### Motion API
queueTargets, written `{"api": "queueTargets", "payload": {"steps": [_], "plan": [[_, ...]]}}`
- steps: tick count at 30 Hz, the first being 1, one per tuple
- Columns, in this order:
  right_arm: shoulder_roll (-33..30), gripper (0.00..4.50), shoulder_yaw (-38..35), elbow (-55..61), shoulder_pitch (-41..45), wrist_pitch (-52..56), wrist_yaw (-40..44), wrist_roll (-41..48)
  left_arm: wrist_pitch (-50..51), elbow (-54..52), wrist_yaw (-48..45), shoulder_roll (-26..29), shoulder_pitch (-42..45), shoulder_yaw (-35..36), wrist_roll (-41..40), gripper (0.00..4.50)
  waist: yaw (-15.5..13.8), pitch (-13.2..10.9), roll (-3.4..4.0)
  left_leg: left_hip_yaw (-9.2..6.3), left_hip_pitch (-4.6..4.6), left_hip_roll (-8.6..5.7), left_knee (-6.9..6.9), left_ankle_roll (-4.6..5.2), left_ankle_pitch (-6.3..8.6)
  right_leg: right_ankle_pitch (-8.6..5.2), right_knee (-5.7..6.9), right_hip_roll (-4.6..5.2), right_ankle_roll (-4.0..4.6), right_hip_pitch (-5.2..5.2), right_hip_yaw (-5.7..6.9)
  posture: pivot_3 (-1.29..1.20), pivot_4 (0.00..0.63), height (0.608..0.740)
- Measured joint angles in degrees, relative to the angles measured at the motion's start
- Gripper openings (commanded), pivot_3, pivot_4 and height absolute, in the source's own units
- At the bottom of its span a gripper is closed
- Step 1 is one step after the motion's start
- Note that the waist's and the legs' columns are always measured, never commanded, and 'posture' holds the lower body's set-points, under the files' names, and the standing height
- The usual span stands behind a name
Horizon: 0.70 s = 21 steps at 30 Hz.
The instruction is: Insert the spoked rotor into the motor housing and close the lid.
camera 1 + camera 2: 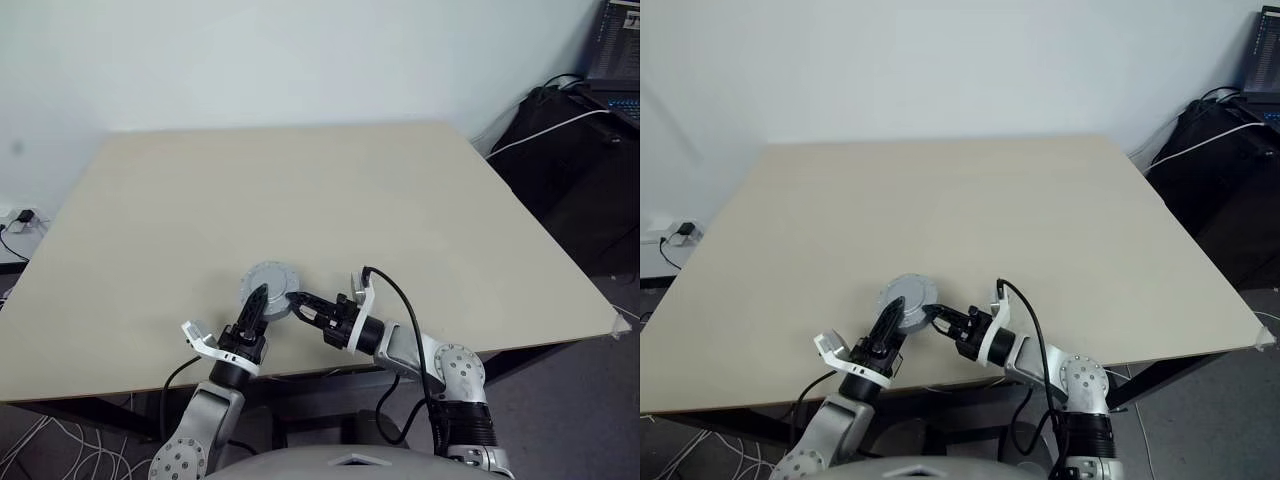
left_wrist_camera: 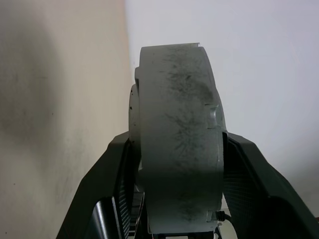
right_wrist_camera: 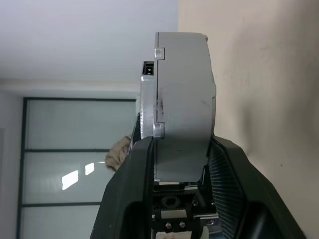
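Grey and round, the closed motor housing (image 1: 268,290) is held in the air near the front edge of your beige tabletop (image 1: 300,190), with its lid (image 1: 266,281) facing up, plain with a raised centre. From the head camera you can see both of your hands meeting on it. The left hand (image 1: 258,300) comes up from below and its black fingers straddle the near side of the puck. The right hand (image 1: 298,303) reaches in from the right and its fingertips sit at the puck's right edge. Off to the far right there's a dark bag (image 1: 575,150) on the floor with a white cable draped over it.

Left wrist camera: you're looking at the housing (image 2: 179,149) edge-on, a thick pale grey drum with dark smudges. One black finger (image 2: 104,199) lies along each flat face, both right up against it, so your left hand is clamped on it across its thickness.

Right wrist camera: same deal from the other side. The housing (image 3: 182,109) stands edge-on with the lid seam running along its rim, and the right hand's fingers (image 3: 129,189) pinch it on both faces, so that one's grasping it too. The tabletop (image 3: 259,74) is just behind it.
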<state>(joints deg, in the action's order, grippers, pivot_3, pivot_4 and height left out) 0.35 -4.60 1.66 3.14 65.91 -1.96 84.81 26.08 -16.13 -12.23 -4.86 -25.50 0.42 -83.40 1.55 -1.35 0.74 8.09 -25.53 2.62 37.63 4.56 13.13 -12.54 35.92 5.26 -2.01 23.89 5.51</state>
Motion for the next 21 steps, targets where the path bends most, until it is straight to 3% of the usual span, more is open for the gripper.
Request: {"api": "queueTargets", "payload": {"steps": [3,4,12,16,21], "plan": [[-0.6,1.26,1.5,1.9,0.0,-1.6,2.0,-3.6,-0.5,0.0,-0.1,0.0,0.0,0.0,0.1,2.08,0.0,0.0,-0.01,0.0,0.0,0.0,0.01,0.0,0.0,0.0,0.0,-0.01,-0.01,0.0,0.0,0.0,0.0,0.74],[-0.6,1.97,1.7,1.9,-0.1,-1.9,2.5,-4.1,-0.6,0.0,-0.1,0.0,0.0,0.0,0.2,2.08,0.0,0.0,-0.02,0.0,0.0,0.0,0.01,0.0,0.0,0.0,0.0,-0.02,-0.01,-0.01,0.01,0.0,0.0,0.74],[-1.5,4.49,1.5,5.1,-0.2,-3.5,4.8,-5.7,-3.1,0.4,1.0,0.0,0.0,0.2,2.7,2.08,-0.1,0.0,-0.03,0.0,0.0,0.01,0.05,0.01,0.01,0.02,0.0,0.02,-0.04,-0.02,0.0,0.0,0.0,0.74],[-5.1,4.5,4.1,9.3,-0.2,-5.2,8.1,-11.3,-4.4,0.6,1.1,0.0,0.1,0.6,4.0,2.08,-0.1,0.0,-0.02,0.02,0.0,0.0,0.06,0.01,0.01,0.0,0.0,0.02,-0.05,-0.02,0.0,0.0,0.0,0.74],[-12.5,4.5,12.6,16.6,-1.4,-17.5,16.0,-30.9,-8.3,4.6,3.0,1.0,6.6,5.1,5.9,2.08,-0.5,0.1,-0.07,-0.01,0.0,0.04,0.16,0.0,0.0,0.01,0.03,-0.03,-0.09,-0.03,0.05,0.0,0.0,0.74]]}}
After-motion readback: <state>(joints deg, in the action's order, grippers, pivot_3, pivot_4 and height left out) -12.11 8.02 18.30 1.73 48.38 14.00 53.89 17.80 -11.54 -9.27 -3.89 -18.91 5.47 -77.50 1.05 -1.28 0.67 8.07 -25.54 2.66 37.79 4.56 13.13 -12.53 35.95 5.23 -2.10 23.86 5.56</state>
